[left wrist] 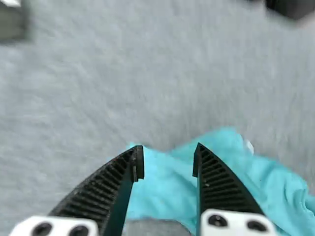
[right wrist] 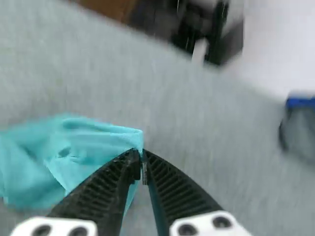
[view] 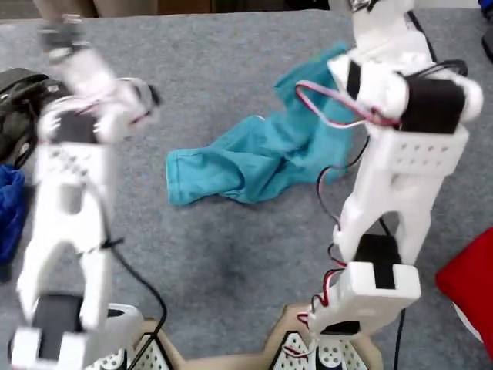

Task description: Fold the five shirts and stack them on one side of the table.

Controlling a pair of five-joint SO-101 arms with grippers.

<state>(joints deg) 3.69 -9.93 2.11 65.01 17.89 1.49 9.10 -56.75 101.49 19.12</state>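
A teal shirt (view: 262,154) lies crumpled in the middle of the grey table, and one end rises toward the far right. My right gripper (right wrist: 141,161) is shut on a folded edge of the teal shirt (right wrist: 74,147), holding that end up. The right arm (view: 400,116) stands over that raised end. My left gripper (left wrist: 167,160) is open, hanging well above the bare table to the left of the teal shirt (left wrist: 236,172) with nothing between its fingers. The left arm (view: 73,146) stands at the left side of the table.
A blue shirt (view: 9,204) and a dark bundle (view: 19,100) lie at the left edge. A red shirt (view: 470,281) lies at the right edge. Bare grey tabletop (view: 231,262) stretches in front of the teal shirt and at the far left.
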